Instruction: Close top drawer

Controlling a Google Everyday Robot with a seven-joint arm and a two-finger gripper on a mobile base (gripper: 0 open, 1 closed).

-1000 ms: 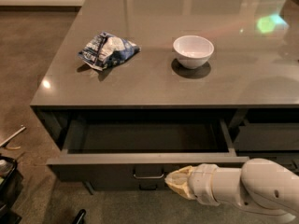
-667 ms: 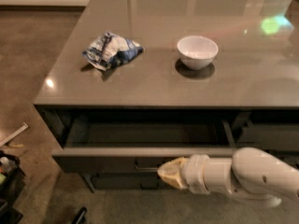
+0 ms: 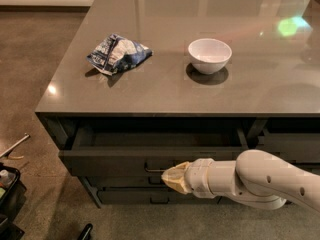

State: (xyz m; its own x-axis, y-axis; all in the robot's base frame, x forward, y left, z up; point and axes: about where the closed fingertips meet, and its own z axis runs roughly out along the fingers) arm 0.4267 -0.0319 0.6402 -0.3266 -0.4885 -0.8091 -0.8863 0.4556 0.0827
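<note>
- While the top drawer (image 3: 110, 160) stands partly out from under the dark grey island counter (image 3: 200, 94), treat that counter as your fixed reference: the drawer front should end flush with the counter's front edge, in line with the neighbouring drawer (image 3: 290, 146) on the right side of the view.
- That top drawer sits directly beneath the countertop, its wide flat front pulled toward the camera and its lighter inner walls and open cavity showing behind it. I judge it to be roughly partway home, with a clear strip of interior left to cover.
- Your white arm (image 3: 260, 179) reaches in low from the right side of the view, running nearly level along the drawer front. Because it comes in at a slant, drive the push straight into the cabinet rather than along the arm's own line, or the front may rack and bind on its slides.
- On the countertop, the white bowl (image 3: 209, 55) and the crumpled blue chip bag (image 3: 117, 54) lie well back from the front edge, so they are no obstacle.
- The gripper (image 3: 170, 179) rests low against the drawer front, just below and right of centre, its tan jaws closed together into one blunt wedge and gripping nothing. Press with that tip flat and steady, and ease off as the gap closes.
- The small metal bar handle (image 3: 155, 166) sits just beside the gripper tip. Stay near it so the force lands centrally, but avoid hooking it.
</note>
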